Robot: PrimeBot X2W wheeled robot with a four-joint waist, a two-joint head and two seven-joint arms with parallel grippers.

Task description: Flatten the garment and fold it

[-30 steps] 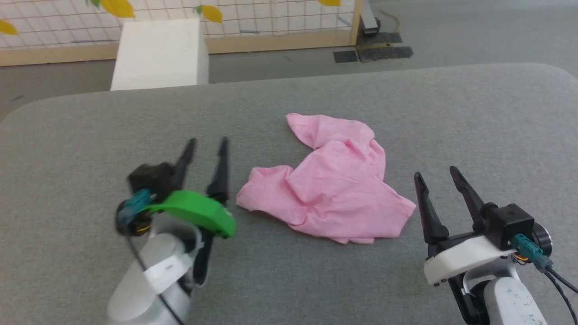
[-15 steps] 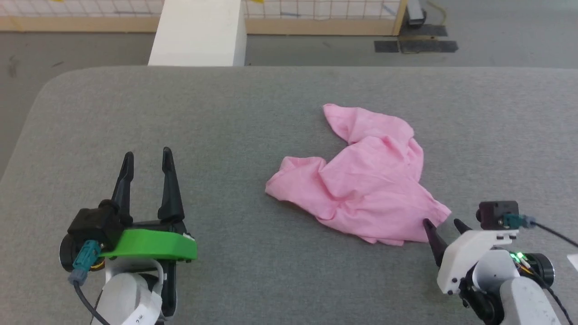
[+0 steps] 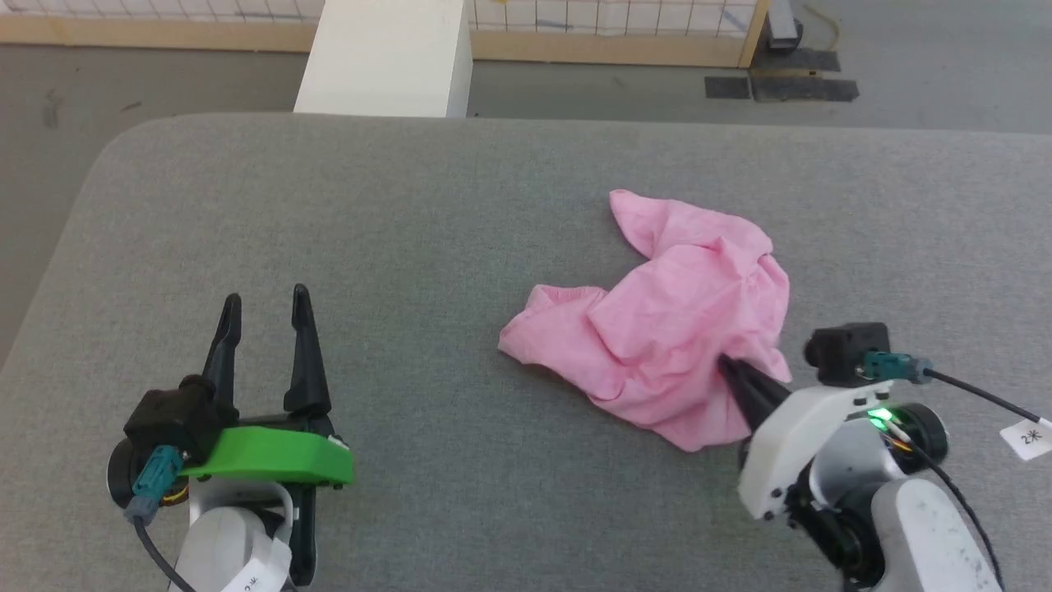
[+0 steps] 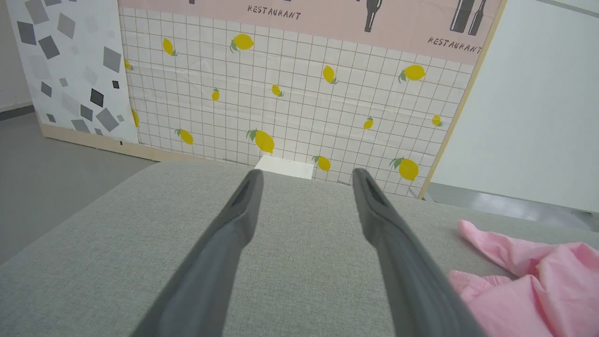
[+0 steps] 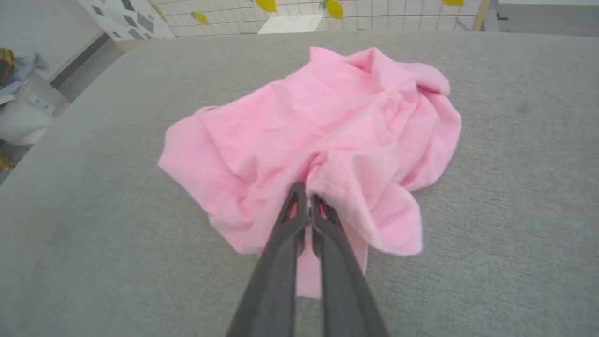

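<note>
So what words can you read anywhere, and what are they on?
"RESTAURANT": pink banner, left end.
"RESTAURANT": same banner, right end.
White cable tag: maybe "2", rest blurred.
Label on left arm: too small to read.

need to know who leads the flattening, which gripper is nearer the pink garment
Right. The right gripper is shut on a fold at the near edge of the garment; the left gripper is open over the grey surface, off to its left, not touching it.
</note>
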